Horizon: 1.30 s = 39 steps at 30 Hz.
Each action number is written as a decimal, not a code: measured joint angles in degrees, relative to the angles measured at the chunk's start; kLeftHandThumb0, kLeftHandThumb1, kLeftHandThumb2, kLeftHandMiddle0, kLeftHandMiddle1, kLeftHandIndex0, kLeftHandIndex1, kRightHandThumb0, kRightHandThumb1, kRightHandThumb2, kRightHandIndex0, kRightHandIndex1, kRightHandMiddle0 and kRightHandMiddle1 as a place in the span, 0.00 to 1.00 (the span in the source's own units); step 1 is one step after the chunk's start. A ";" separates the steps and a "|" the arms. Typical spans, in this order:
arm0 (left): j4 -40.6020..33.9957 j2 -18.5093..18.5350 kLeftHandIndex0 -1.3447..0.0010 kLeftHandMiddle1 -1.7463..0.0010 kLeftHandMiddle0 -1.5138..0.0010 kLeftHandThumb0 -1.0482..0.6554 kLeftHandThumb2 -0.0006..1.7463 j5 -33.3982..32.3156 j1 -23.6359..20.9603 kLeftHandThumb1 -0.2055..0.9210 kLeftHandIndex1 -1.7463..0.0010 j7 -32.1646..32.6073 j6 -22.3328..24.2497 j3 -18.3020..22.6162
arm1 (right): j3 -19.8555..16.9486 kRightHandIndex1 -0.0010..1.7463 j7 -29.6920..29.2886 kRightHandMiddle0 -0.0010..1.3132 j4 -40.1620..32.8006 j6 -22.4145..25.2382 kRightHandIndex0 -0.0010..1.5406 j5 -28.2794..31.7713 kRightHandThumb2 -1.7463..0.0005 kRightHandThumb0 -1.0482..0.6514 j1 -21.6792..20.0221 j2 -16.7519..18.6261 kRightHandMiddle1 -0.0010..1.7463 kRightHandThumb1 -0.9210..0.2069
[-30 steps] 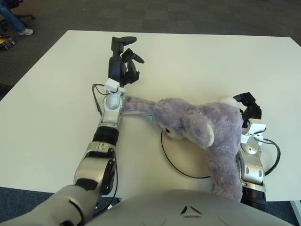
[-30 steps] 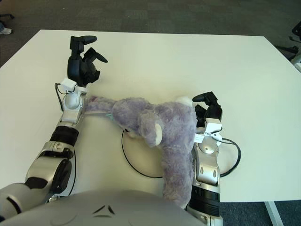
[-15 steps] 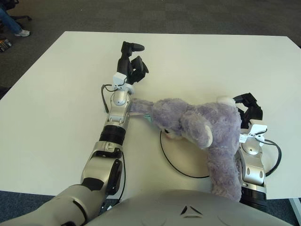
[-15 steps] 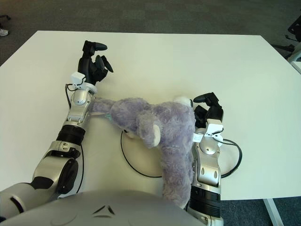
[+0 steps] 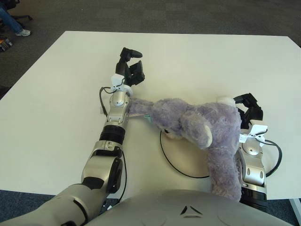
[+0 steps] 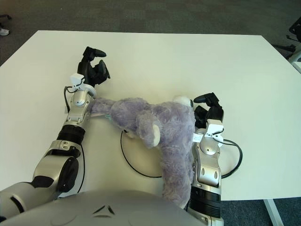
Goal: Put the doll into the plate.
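Doll [image 5: 197, 127], the purple plush one, lies across my plate [image 5: 181, 165] in the near middle of the table [image 5: 56, 84]; its head and body cover most of the plate, one ear reaches out to the left over the rim and onto the table, and a limb hangs down over the near table edge beside my right forearm. Going from the left: my left hand [image 5: 130, 70] is up above the table, beyond the end of that left ear; its fingers [image 5: 133, 52] are loosely curled and hold nothing; my left wrist is just beside the ear, maybe touching it, I cannot tell. On the right, my right hand [image 5: 249, 109] shows just behind the doll's body, at its right side; whether it grips the plush there I cannot tell, though the fingers show.

I judge the placing is nearly done; the doll is already on the plate. Next I should make sure both hands are free of the plush, then draw them back without dragging the ear or the limb, so the doll does not slide off.
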 measured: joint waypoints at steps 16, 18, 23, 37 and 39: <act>0.52 -1.45 0.67 0.00 0.26 0.37 0.60 -3.52 0.10 0.65 0.00 -5.31 6.79 -0.15 | -0.20 1.00 0.02 0.41 -0.33 0.02 0.72 -0.04 0.32 0.35 0.10 -0.02 1.00 0.45; 0.85 -1.52 0.66 0.00 0.26 0.37 0.61 -3.51 0.08 0.64 0.00 -5.38 7.89 -0.23 | -0.18 1.00 0.02 0.41 -0.39 0.04 0.72 -0.05 0.32 0.35 0.10 -0.02 1.00 0.45; 2.65 -1.50 0.65 0.00 0.25 0.37 0.63 -3.43 0.06 0.62 0.00 -5.37 10.28 -0.31 | -0.20 1.00 0.00 0.40 -0.75 0.15 0.72 -0.13 0.32 0.35 0.16 -0.01 1.00 0.45; 2.85 -1.87 0.62 0.00 0.24 0.36 0.66 -3.51 0.07 0.58 0.00 -5.36 11.47 -0.29 | -0.26 1.00 -0.02 0.41 -1.00 0.16 0.73 -0.12 0.31 0.35 0.39 0.10 1.00 0.45; 2.87 -1.97 0.62 0.00 0.24 0.36 0.66 -3.59 0.07 0.58 0.00 -5.58 11.45 -0.28 | -0.26 1.00 -0.02 0.41 -1.01 0.17 0.73 -0.12 0.31 0.35 0.42 0.12 1.00 0.45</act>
